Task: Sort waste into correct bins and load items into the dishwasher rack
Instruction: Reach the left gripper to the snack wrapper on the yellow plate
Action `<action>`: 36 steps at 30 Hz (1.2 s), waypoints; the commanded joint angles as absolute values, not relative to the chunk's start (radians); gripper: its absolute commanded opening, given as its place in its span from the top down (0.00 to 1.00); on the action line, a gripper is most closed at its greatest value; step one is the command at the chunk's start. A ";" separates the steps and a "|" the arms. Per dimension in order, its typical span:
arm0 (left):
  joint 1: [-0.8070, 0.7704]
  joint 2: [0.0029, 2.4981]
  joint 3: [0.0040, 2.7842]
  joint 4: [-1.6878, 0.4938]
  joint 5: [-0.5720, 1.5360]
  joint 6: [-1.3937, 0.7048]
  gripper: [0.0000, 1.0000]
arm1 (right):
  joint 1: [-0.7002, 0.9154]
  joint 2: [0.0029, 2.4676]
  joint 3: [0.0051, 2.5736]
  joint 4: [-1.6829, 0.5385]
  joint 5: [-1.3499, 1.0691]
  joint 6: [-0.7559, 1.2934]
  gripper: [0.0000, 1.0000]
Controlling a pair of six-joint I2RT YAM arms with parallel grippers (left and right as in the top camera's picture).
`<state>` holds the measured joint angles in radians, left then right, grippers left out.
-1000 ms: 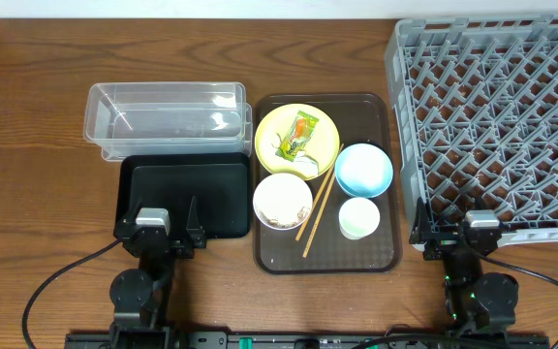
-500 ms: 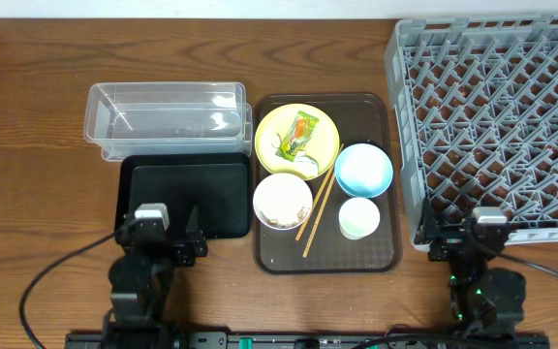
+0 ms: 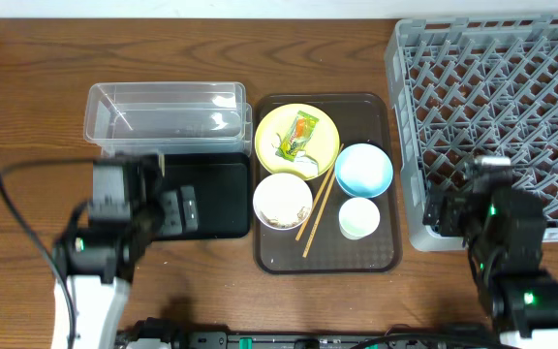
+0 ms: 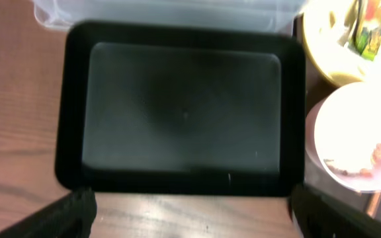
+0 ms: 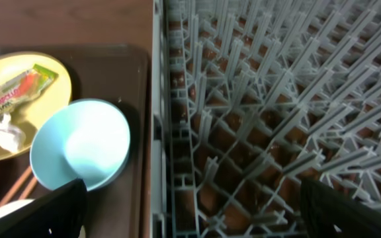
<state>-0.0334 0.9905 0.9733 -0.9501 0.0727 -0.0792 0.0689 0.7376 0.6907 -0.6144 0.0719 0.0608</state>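
1. Black-fingered and spread wide, the left gripper point(image 4: 190, 213) holds nothing. It hangs over the near rim of the black tray-bin point(image 4: 184, 112), left of the middle of the table point(image 3: 27, 97).
2. Equally wide and empty, the right gripper point(image 5: 194, 213) hangs over the left wall of the dishwasher rack point(image 3: 492, 116), which fills the table's far right corner and runs down its right edge.
3. Nothing looks sorted yet, so the sensible first pick is the wrapper point(image 3: 302, 131). It lies on the yellow plate point(image 3: 271, 124) at the far end of the brown serving tray point(image 3: 376, 257), mid-table.
4. The left arm should travel toward the right edge high enough to clear the white bowl point(image 3: 282, 201), which stands between bin and plate. It should then come down with its jaws across the wrapper's narrow width and pinch film, not plate.
5. White scraps point(image 5: 2, 135) sit just beside the wrapper, and the white bowl seems to hold residue too, so a careless pinch could smear them.
6. The clear tub point(image 3: 163, 116) touches the black bin's far side, so any release should be made well inside the chosen bin.
7. The chopsticks point(image 3: 320, 204) lie slanted between the white bowl and the light blue bowl point(image 5: 78, 152), with the cup point(image 3: 359, 217) near the tray's near edge. A nudge could roll them, so keep the approach off that side.
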 commanded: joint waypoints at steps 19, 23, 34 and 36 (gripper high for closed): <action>-0.348 1.496 1.218 -0.406 0.125 0.135 0.05 | 0.072 0.869 0.806 -0.638 0.044 0.073 0.01; -0.447 1.610 1.218 -0.302 0.071 0.181 0.05 | 0.072 0.869 0.806 -0.638 0.044 0.073 0.01; -0.496 1.884 1.218 -0.197 0.033 0.183 0.14 | 0.072 0.869 0.806 -0.643 0.044 0.074 0.01; -0.496 1.914 1.218 -0.197 0.033 0.183 0.19 | 0.072 0.869 0.806 -0.646 0.044 0.074 0.01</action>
